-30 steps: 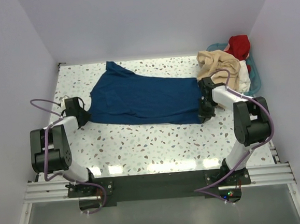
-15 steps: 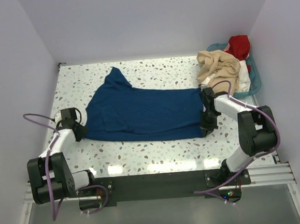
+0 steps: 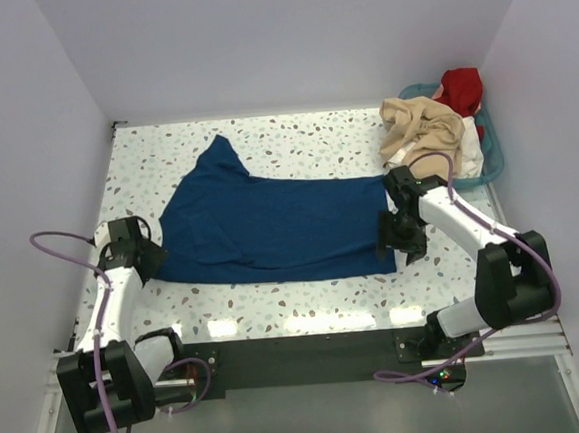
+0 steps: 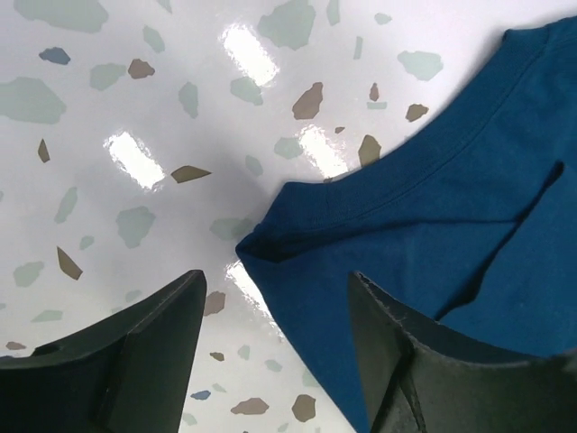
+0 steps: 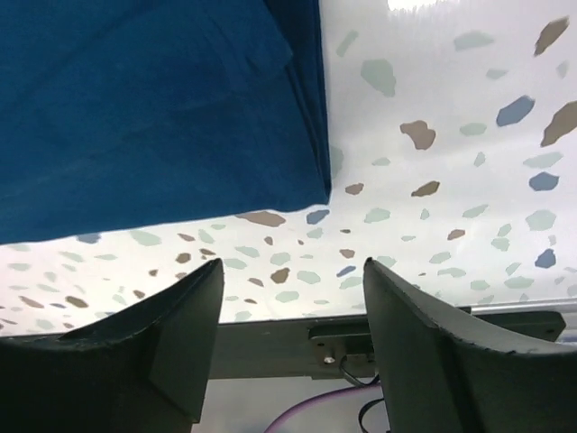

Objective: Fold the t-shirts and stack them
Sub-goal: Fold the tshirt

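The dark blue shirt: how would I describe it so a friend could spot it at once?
Start at the white speckled table. Across its middle lies the navy t-shirt, spread flat. The beige shirt, red shirt and white shirt are bunched at the teal basket in the far right corner; this one alone is blue and laid out.

Finding: a robotics laboratory test cell.

Evidence: plain pale walls [image 3: 285, 36] close in a speckled terrazzo-pattern table [image 3: 306, 295] beyond the jaws and to the outer side of each. Behind the jaws, at the near edge, an aluminium rail [image 3: 91, 371] carries a black mounting plate [image 3: 300, 351] with the left arm [image 3: 115, 295] and right arm [image 3: 461, 225] bolted on. Purple cables [image 3: 61, 249] loop off them.

Laundry is laid out as work material. A navy t-shirt [image 3: 270, 223] is spread between the left jaws and right jaws. A teal basket [image 3: 496, 155] of heaped t-shirts [image 3: 423, 126] stands beyond the right jaws.
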Controlling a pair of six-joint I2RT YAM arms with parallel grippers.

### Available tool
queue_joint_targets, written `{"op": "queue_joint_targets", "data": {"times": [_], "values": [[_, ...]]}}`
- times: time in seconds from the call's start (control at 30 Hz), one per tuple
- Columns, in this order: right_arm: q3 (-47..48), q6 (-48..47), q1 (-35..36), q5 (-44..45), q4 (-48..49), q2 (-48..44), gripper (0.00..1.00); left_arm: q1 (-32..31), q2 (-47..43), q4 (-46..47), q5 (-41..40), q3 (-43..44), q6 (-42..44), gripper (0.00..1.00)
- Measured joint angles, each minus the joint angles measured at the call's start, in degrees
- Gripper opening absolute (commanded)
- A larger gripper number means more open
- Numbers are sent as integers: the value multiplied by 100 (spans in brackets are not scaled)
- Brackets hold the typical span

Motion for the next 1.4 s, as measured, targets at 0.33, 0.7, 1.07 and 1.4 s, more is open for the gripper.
{"op": "queue_joint_targets", "data": {"times": [0.33,0.7,1.07,1.4], "values": [[380,-72,-2,-9,400,125,56,-13,-833,133,498,205,413,63],[407,-87,-92,-2,1056,776,54,-1023,-601,479,1287,-319,378,59],[407,-118,-225,35,1482,1078,50,-1200,7,678,1344,-341,308,52],[407,-116,-251,37,1620,1082,48,-1506,245,1113,1497,-461,286,45]]}}
